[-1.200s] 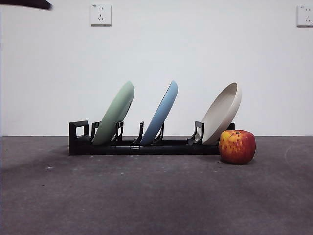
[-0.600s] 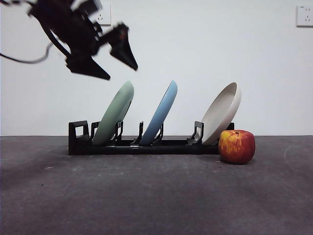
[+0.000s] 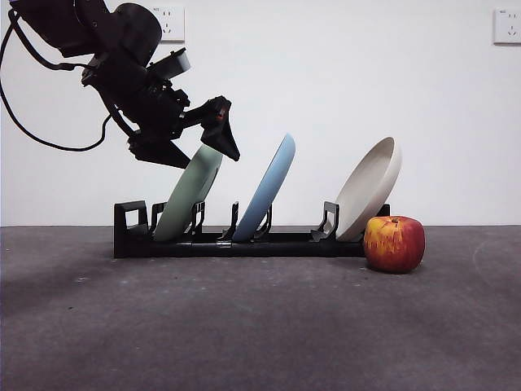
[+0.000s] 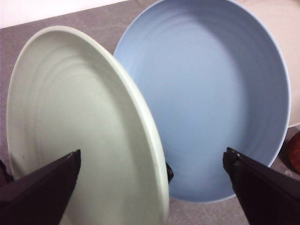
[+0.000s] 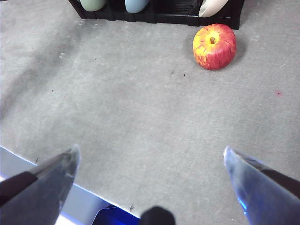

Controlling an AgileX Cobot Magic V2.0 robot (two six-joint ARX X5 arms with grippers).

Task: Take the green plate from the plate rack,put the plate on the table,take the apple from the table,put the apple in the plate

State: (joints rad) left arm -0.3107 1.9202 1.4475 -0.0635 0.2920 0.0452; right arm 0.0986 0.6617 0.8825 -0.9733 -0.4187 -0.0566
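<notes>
The green plate [image 3: 189,194] stands tilted in the plate rack [image 3: 244,241], its upper rim right between the spread jaws of my left gripper [image 3: 199,147]; I am wide open around that rim and have hold of nothing. Just beyond my far jaw leans the light blue plate [image 4: 211,98], then the beige plate [image 3: 370,189]. The apple [image 3: 395,243] sits on the table [image 3: 260,326] beside the rack's far end. My right gripper [image 5: 150,161] hangs open above bare table, well apart from the apple.

Grey table [image 3: 260,326] w/ plate rack [image 3: 244,243] & apple [image 3: 395,243].
</notes>
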